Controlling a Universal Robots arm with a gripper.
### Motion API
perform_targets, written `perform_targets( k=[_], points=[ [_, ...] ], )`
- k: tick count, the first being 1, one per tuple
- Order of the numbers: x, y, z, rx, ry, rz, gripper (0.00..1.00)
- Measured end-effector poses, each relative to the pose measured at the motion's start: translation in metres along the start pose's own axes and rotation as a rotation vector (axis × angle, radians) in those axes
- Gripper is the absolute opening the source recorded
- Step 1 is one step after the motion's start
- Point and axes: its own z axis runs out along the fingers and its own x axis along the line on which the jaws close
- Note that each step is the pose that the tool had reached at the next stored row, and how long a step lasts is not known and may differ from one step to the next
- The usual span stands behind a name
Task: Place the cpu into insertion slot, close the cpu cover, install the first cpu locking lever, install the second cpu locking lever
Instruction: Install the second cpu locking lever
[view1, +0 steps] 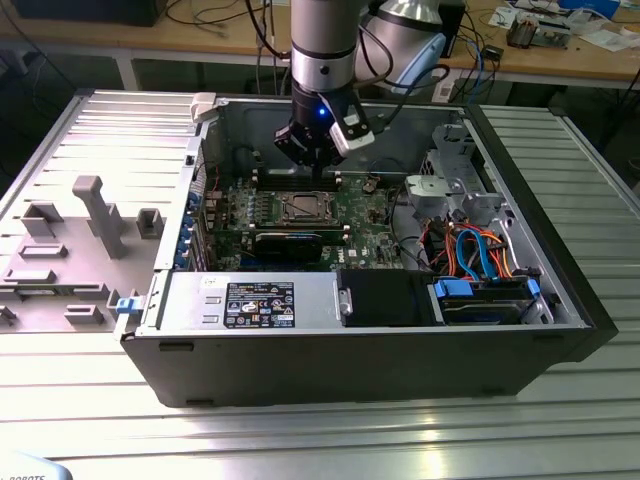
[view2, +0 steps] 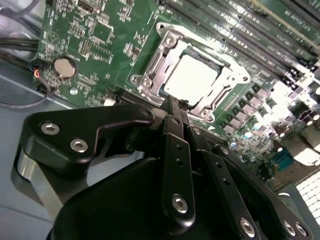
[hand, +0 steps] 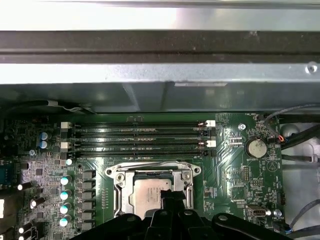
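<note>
The cpu (view2: 192, 76) is seated in the insertion slot (view1: 303, 209), framed by the cpu cover (view2: 150, 67). In the exterior view, the memory slots (view1: 290, 181) are found at 12 o'clock of the socket, a long card (view1: 287, 244) at 6 o'clock, and the drive cage (view1: 455, 185) at 3 o'clock.

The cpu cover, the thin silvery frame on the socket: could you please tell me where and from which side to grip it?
Probably a free outer edge of the thin square silvery cpu cover, approached from straight above. It lies flat around the pale square cpu, so only its thin rim offers a pinch, and the long memory slots crowd one side.
</note>
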Motion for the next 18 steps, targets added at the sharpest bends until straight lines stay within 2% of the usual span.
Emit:
perform_targets(
  k=[18],
  points=[
    [-0.0001, -0.0050, -0.0004, 0.0001, 0.0000, 0.000, 0.11]
  ],
)
